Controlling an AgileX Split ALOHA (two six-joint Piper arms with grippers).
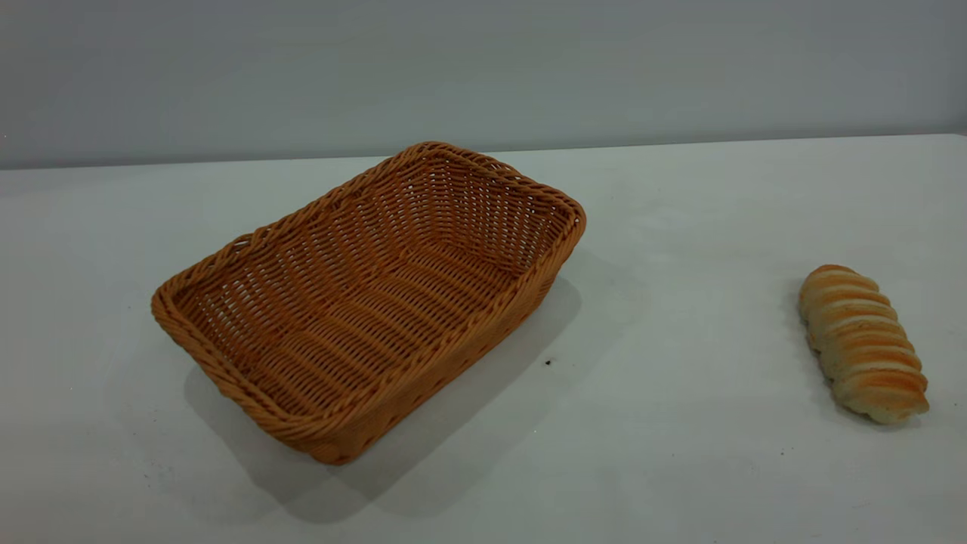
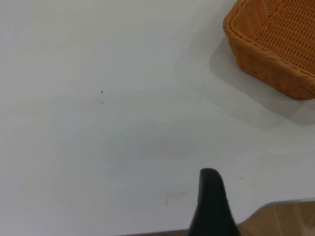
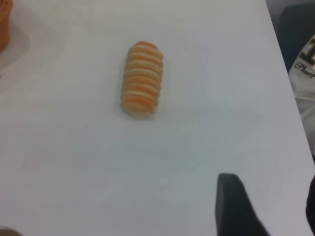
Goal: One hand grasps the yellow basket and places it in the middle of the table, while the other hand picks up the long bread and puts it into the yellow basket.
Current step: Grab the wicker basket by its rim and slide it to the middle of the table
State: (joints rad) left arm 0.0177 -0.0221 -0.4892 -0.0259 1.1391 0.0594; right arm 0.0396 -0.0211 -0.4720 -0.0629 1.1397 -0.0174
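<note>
Exterior view showed neither arm, only the table with the yellow basket lying left of centre, at about nine o'clock from the middle, its long axis running from seven o'clock up toward one o'clock. The long bread lay well apart from it, out at three o'clock near the picture's right edge, flat on the white top.

From the left wrist view one dark fingertip of the left gripper showed above bare table, with only a corner of the basket visible beyond it. I could not tell how wide that tool stood, and it held nothing that I could see. The right gripper was the same story: two dark fingers in view, one just at the right edge, the bread lying free ahead of it, its spread beyond telling.

To my eye nothing had been started. The risks looked plain enough. The basket's braided rim and sloping wall give a thin, slippery purchase, so a pinch on one side could let it tilt or swivel as it is dragged toward the centre. The ridged loaf looked rounded and might roll or squash under a hard close. It sat well in from the table's edge, though, so a nudge would not push it off.
</note>
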